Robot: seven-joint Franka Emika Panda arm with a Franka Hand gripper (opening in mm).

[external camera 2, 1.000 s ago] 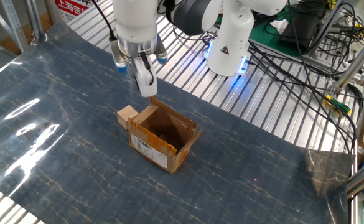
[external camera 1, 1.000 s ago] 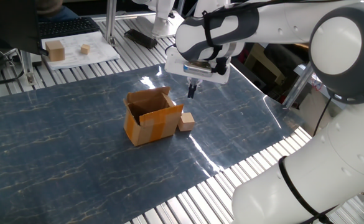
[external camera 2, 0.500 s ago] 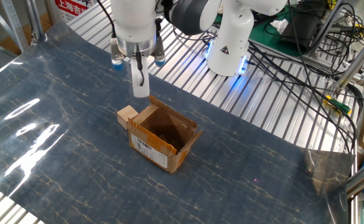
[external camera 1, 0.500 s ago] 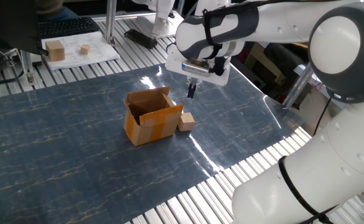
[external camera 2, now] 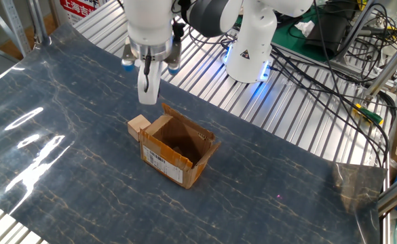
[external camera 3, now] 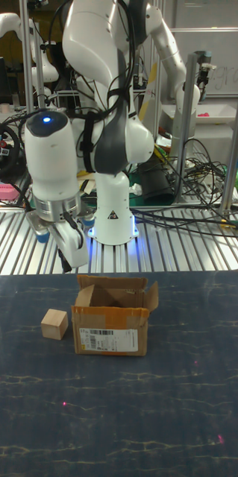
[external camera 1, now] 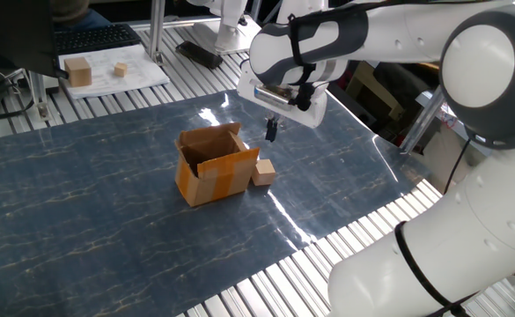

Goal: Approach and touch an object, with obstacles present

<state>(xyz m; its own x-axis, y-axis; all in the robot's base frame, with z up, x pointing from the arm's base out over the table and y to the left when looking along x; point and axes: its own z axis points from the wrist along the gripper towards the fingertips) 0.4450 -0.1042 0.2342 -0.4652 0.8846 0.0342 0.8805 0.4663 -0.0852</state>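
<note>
Sitting untouched on the blue mat, the wooden cube (external camera 1: 263, 172) lies just right of centre in one fixed view, tight against the side of the cardboard box (external camera 1: 215, 164); whether they touch cannot be told. In the tall fixed view the cube (external camera 3: 54, 324) is at left, with a narrow gap to the box (external camera 3: 111, 324).

The gripper (external camera 2: 146, 95) hangs in the air above and behind the cube, toward the upper middle of the frame. Its fingers look pressed together, holding nothing. Contact is not made, so I judge the approach only partly done: the descent to the cube, clear of the box flaps, remains.

The box stands open-topped with flaps upright; its visible interior (external camera 2: 181, 144) looks empty.
</note>
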